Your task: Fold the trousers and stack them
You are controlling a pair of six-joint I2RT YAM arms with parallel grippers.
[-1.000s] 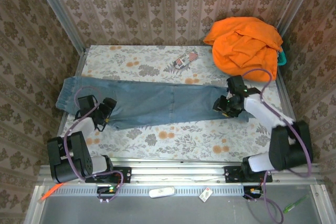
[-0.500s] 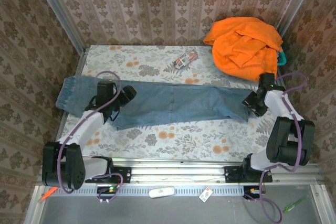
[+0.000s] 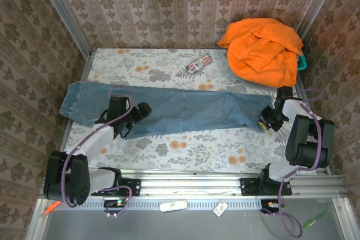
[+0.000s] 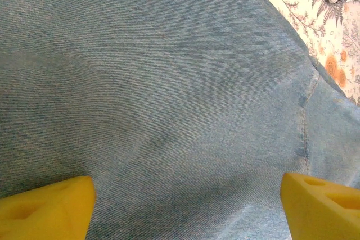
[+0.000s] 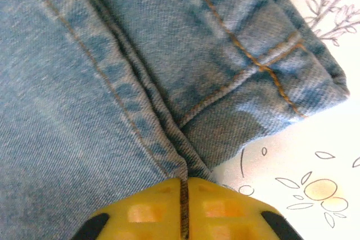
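Observation:
The trousers (image 3: 191, 111), faded blue denim, lie flat across the table with the gathered waistband at the left and the leg hems at the right. My left gripper (image 3: 138, 115) hovers low over the upper leg part. In the left wrist view it (image 4: 188, 206) is open, with its yellow fingertips (image 4: 50, 209) set wide apart over plain denim (image 4: 169, 82) and nothing between them. My right gripper (image 3: 265, 121) is at the hem end. In the right wrist view it (image 5: 184, 195) is shut on a pinched ridge of the trousers (image 5: 112, 71) along the seam beside the hem.
A bright orange garment (image 3: 261, 49) is heaped at the back right, over a teal object (image 3: 302, 63). A small striped cloth item (image 3: 194, 67) lies behind the trousers. Floral table cover (image 3: 185, 147) shows in front. Papered walls close three sides.
My right gripper has swung out to the hem end of the trousers and shut on the denim seam. My left gripper has risen a little and shifted slightly right over the trousers, still open.

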